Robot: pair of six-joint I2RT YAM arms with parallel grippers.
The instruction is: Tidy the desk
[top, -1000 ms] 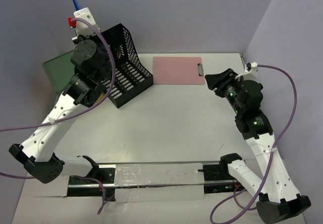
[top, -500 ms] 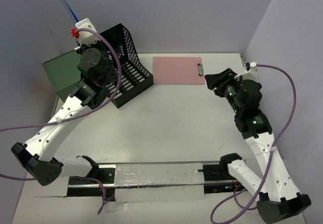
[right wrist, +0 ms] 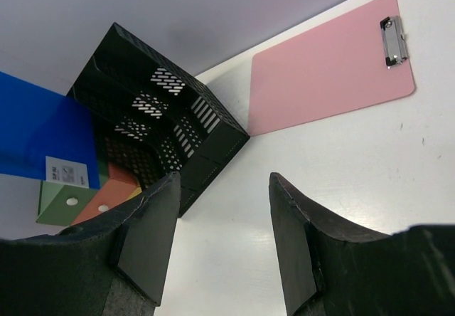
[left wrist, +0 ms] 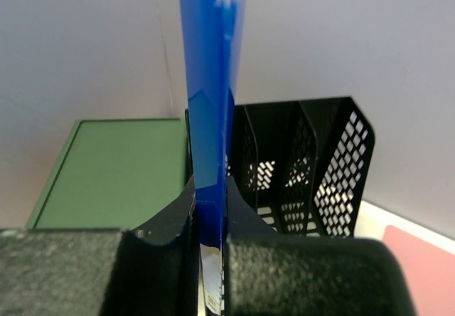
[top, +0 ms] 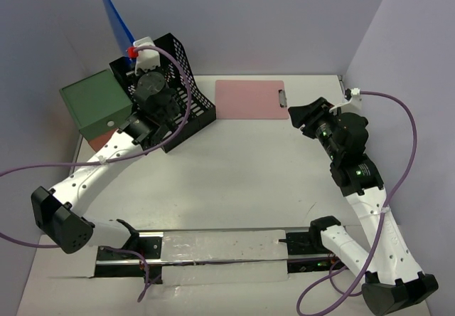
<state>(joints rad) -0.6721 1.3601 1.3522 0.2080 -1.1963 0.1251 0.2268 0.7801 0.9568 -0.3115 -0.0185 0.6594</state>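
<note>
Left hand (left wrist: 210, 213) is pinched narrow on the lower edge of the blue folder (left wrist: 210, 81), which stands upright over the black file rack (top: 190, 106) at 10 o'clock on the desk (top: 234, 177). The desk fills the top view, walled at 9, 12 and 3, with the arm bases at 6. The step looks like slotting the folder into the rack. Suggest lining the folder's plane up with the rack dividers, picking one slot and lowering straight. The sheet is thin and will likely flex, so release only once its edge is seated. Right hand (right wrist: 224, 188) is wide and empty at 2 o'clock, near the clipboard. Count: 1 blue folder, 1 rack, 1 pink clipboard (top: 250, 99) flat at 12, 1 green box (top: 96, 102) at 9–10 beside the rack, 1 orange item (top: 103, 141) under it, mostly hidden.
</note>
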